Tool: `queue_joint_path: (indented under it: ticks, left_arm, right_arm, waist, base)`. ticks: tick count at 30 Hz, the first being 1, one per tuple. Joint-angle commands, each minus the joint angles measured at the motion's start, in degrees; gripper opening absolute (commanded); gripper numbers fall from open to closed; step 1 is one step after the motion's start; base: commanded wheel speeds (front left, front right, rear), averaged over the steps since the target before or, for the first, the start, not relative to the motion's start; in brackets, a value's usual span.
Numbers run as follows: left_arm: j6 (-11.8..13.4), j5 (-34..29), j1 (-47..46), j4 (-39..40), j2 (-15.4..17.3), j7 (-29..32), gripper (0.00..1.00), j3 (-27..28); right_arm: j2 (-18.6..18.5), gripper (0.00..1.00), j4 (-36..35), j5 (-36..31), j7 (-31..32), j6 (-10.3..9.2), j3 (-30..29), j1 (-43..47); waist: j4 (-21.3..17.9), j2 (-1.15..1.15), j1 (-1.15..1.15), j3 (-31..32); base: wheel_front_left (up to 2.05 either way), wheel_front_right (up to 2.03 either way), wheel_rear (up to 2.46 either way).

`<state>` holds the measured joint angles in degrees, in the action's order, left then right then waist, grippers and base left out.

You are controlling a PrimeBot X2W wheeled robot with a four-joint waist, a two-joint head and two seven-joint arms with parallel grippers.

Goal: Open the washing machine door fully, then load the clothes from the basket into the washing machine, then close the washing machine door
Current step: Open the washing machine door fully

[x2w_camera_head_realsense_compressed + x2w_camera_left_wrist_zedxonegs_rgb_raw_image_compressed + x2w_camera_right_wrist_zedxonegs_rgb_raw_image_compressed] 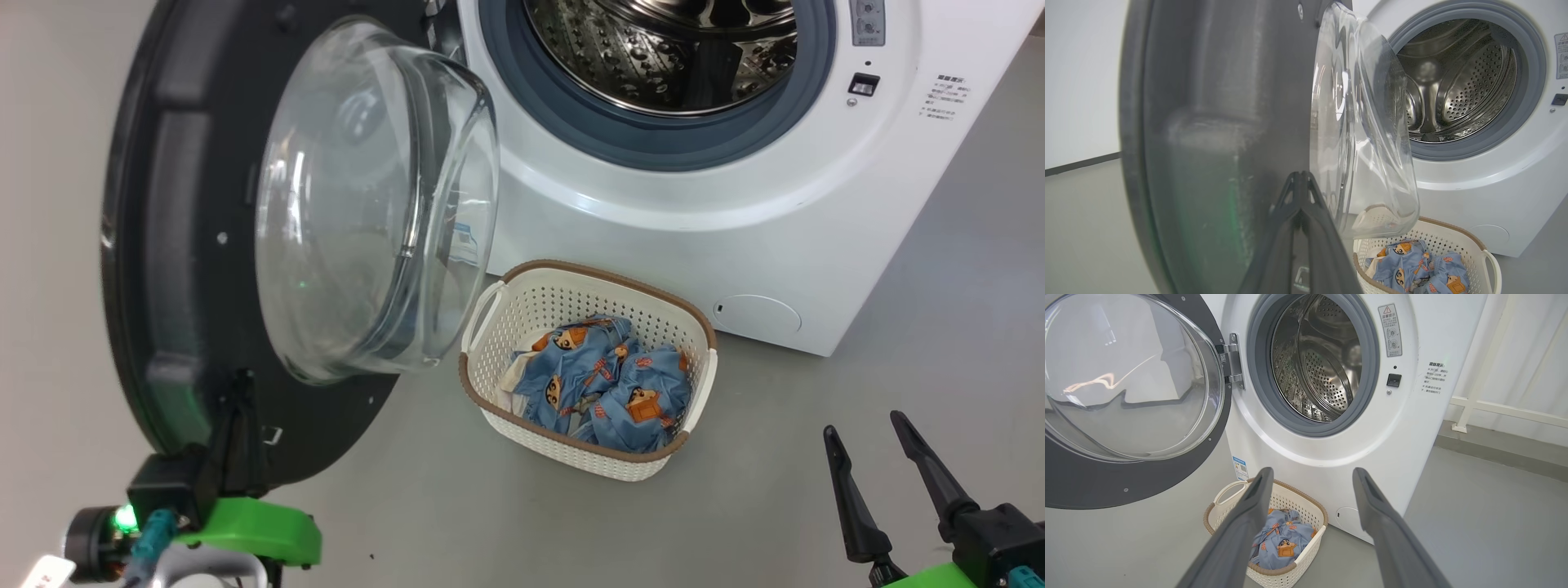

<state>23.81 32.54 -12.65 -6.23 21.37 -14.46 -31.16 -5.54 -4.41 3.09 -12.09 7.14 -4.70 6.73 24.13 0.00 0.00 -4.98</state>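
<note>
The door (188, 269) is seen swung well out from the washer (735, 245), glass bowl bulging toward the basket (571, 273), and the drum (669, 57) is laid bare. The left gripper (238, 400) is shown with fingers pressed together and nothing between them, tips set against the door's dark inner face near its lower edge. So the opening step is judged to be the one in hand, and close to done. The right gripper (861, 425) is held low on the right, fingers spread wide and empty, well apart from the basket. The basket is found on the floor (816, 490) just before the washer, its left rim tucked under the glass bowl. The clothes (604, 384) are all heaped inside it, blue print with a little white at the left, and none are loaded yet. Next, a last outward push on the door may be called for, if more swing is left in it. Then the open right gripper would be brought down over the heap and closed on the cloth. Care is needed there, since the bowl overhangs the basket's back left corner.
</note>
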Motion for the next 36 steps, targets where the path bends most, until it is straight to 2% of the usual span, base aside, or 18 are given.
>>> queue_joint_path:
  ticks: [1,10,18,27,36]
  left_arm:
    - [-0.4,0.9,-2.5,-0.3,2.6,-0.2,0.00,3.3]
    - [-4.1,2.5,-4.4,-5.4,3.0,-0.5,0.00,7.9]
    - [-8.0,2.0,-6.3,-10.1,2.2,-0.5,0.00,16.6]
    - [-13.4,-0.1,-9.2,-13.8,0.9,-0.5,0.00,26.4]
    - [-20.1,-1.4,-15.4,-21.2,0.7,-0.5,0.00,32.5]
  right_arm:
    - [-0.8,1.00,-1.8,-0.5,0.1,0.35,1.2,-2.3]
    - [-1.6,1.00,-3.4,-0.3,0.9,0.35,0.8,-2.3]
    - [-2.5,1.00,-4.7,0.0,1.6,0.35,0.7,-3.2]
    - [-3.7,1.00,-5.8,0.3,1.9,0.35,0.1,-4.5]
    - [-4.2,1.00,-6.7,0.3,2.3,0.35,-0.4,-5.5]
  waist:
    - [-0.2,0.00,0.00,-0.1]
    - [-0.6,0.00,0.00,-1.6]
    - [-0.9,0.00,0.00,-4.2]
    - [-1.5,0.00,0.00,-7.5]
    - [-1.7,0.00,0.00,-9.7]
  base:
    - [0.00,0.00,0.00]
    - [0.00,0.00,0.00]
    - [0.00,0.00,0.00]
    - [0.00,0.00,0.00]
    - [0.00,0.00,0.00]
